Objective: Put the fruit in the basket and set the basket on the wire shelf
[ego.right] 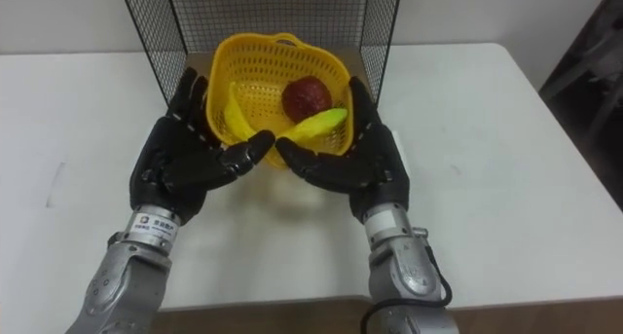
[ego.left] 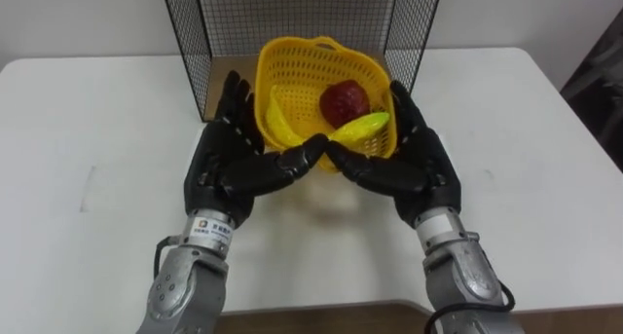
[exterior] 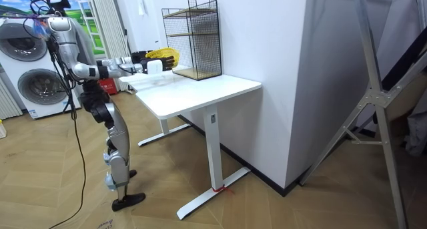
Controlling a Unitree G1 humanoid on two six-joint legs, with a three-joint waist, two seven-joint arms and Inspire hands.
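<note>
Room view: basket (exterior: 163,55) between robot hands (exterior: 139,57)

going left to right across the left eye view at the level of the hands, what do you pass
left hand → banana → red fruit → right hand

Before me is a white table (ego.left: 78,129); its top has a faint mark (ego.left: 91,186) on my left side. The table stands on white legs (exterior: 212,145) on a wooden floor (exterior: 287,202), next to a white wall (exterior: 267,49). At the room view's left I see two washing machines (exterior: 33,92), one above the other. At its right is a grey metal frame (exterior: 373,102), with dark cloth (exterior: 403,49) behind it.
</note>
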